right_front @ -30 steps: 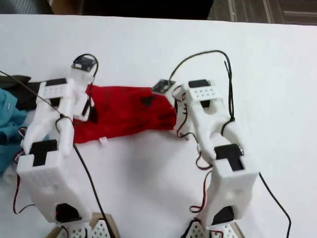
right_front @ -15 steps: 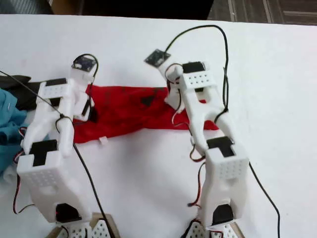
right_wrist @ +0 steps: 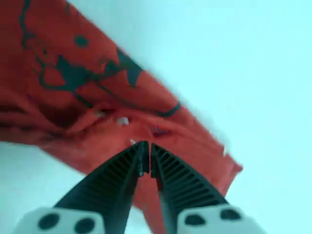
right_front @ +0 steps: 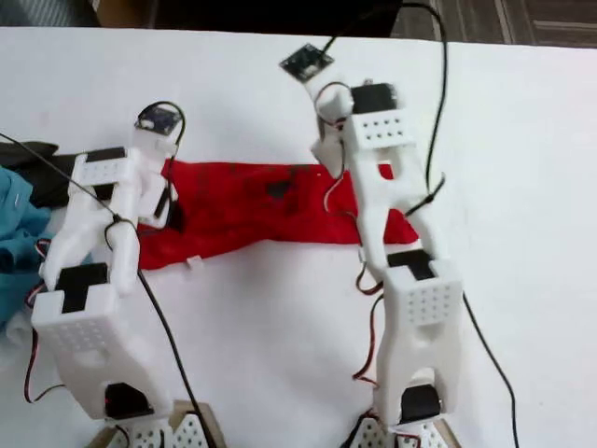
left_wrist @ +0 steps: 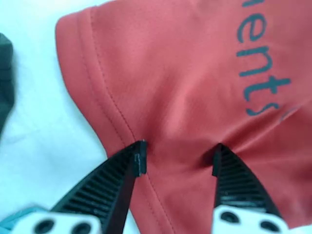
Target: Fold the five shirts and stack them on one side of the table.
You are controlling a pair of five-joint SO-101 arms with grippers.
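Right gripper (right_wrist: 146, 163), its jaws pinched almost together with no cloth seen between them, hangs over the rumpled red printed cotton shirt (right_front: 242, 210). The shirt lies stretched across the white table (right_front: 522, 112) between both arms. Left gripper (left_wrist: 178, 158), spread wide, presses the shirt's hem. A second ago the right arm sat lower and nearer. It has since risen toward the far edge and more red shows beside it, so this fold looks barely begun.

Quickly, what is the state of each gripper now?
Left gripper: open, tips on the shirt.
Right gripper: shut, nothing seen between the jaws.
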